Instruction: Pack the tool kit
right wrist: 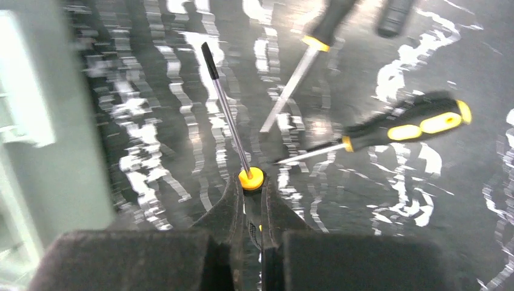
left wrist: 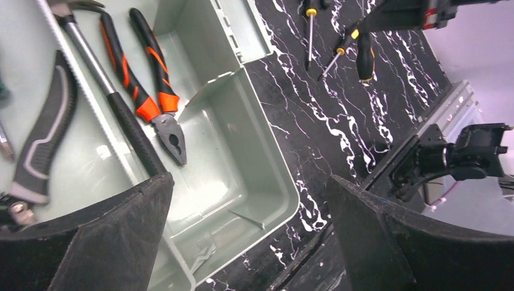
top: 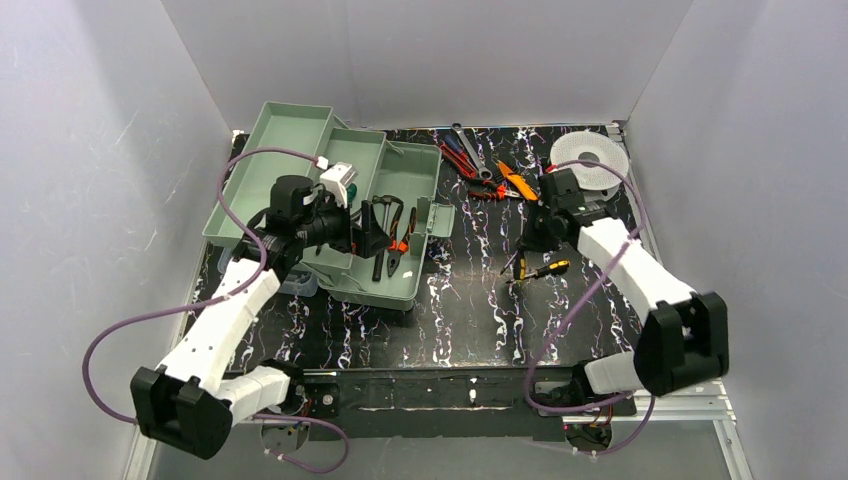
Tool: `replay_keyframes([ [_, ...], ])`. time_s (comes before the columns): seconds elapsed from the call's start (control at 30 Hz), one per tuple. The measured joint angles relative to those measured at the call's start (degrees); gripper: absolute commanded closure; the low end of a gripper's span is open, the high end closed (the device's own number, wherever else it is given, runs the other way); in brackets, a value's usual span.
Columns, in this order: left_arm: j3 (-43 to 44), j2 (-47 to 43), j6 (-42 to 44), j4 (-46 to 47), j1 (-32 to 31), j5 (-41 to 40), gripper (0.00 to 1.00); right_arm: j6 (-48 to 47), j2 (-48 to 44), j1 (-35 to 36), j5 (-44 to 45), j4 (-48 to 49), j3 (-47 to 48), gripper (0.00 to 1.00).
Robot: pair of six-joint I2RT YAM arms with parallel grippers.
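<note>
The tool kit (top: 385, 290) is a pale green box standing open on the left of the black marbled table, its trays folded out to the back left. Orange-handled pliers (left wrist: 154, 91) and a long black-handled tool (left wrist: 115, 103) lie in its bottom (left wrist: 242, 163). My left gripper (top: 378, 235) hangs open over the box, nothing between its fingers (left wrist: 121, 242). My right gripper (right wrist: 251, 182) is shut on the handle of a yellow-collared screwdriver (right wrist: 227, 115), right of the box (right wrist: 36, 151), its shaft pointing away. In the top view the right gripper (top: 522, 258) is low over the table.
Two more black-and-yellow screwdrivers (right wrist: 418, 124) (right wrist: 327, 24) lie on the table just on the near side of the right gripper. Wrenches and red-handled pliers (top: 475, 162), an orange tool (top: 518, 180) and a round white spool (top: 590, 158) sit at the back right. White walls enclose the table.
</note>
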Motion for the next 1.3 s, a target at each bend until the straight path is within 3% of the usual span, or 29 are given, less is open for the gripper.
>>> replay_keyframes([
  [0.07, 0.0, 2.3, -1.1, 0.8, 0.0, 2.0, 0.09, 0.3, -3.9, 0.0, -4.7, 1.9, 0.0, 0.99],
  [0.2, 0.0, 5.0, -5.0, 3.4, -1.0, 6.6, 0.04, 3.5, -11.0, 0.0, -17.2, 10.4, -1.9, 0.99],
  [0.43, 0.6, 10.4, -15.1, 10.1, -14.3, 7.4, 0.09, 12.8, -14.4, 0.1, -33.3, 25.8, -3.9, 0.99],
  [0.57, 0.7, 13.4, -19.7, 16.4, -20.0, 7.0, 0.13, 16.5, -14.4, 0.4, -38.1, 31.2, -4.2, 0.99],
  [0.87, 3.9, 21.4, -22.3, 22.8, -23.6, 5.4, 0.23, 21.2, -16.4, 2.2, -42.5, 36.6, -6.9, 0.99],
  [0.97, 4.0, 21.5, -22.5, 23.9, -24.0, 5.0, 0.42, 22.3, -17.2, 2.8, -43.1, 37.3, -7.7, 0.99],
  [1.03, 4.0, 21.5, -22.8, 25.1, -24.1, 4.9, 0.60, 22.6, -17.5, 3.0, -43.5, 37.4, -7.9, 0.99],
  [1.1, 4.2, 21.5, -23.2, 25.8, -24.1, 5.4, 0.87, 22.8, -17.5, 3.1, -43.5, 37.8, -7.9, 0.99],
  [1.13, 4.6, 21.5, -23.2, 26.0, -24.1, 5.6, 1.00, 22.8, -17.5, 3.1, -43.4, 37.9, -7.9, 0.91],
  [1.17, 5.1, 21.5, -22.9, 25.9, -24.3, 6.0, 1.00, 23.1, -17.5, 3.0, -43.3, 38.1, -7.9, 0.79],
  [1.23, 6.3, 21.5, -21.7, 24.2, -24.5, 6.0, 1.00, 23.5, -17.6, 3.0, -43.3, 38.7, -7.9, 0.41],
  [1.27, 6.8, 21.5, -21.0, 23.1, -24.5, 5.9, 1.00, 23.6, -17.7, 3.0, -43.2, 38.7, -7.9, 0.32],
  [1.3, 7.2, 21.4, -20.3, 22.0, -24.5, 5.3, 1.00, 23.7, -17.7, 3.1, -43.3, 38.3, -7.9, 0.28],
])
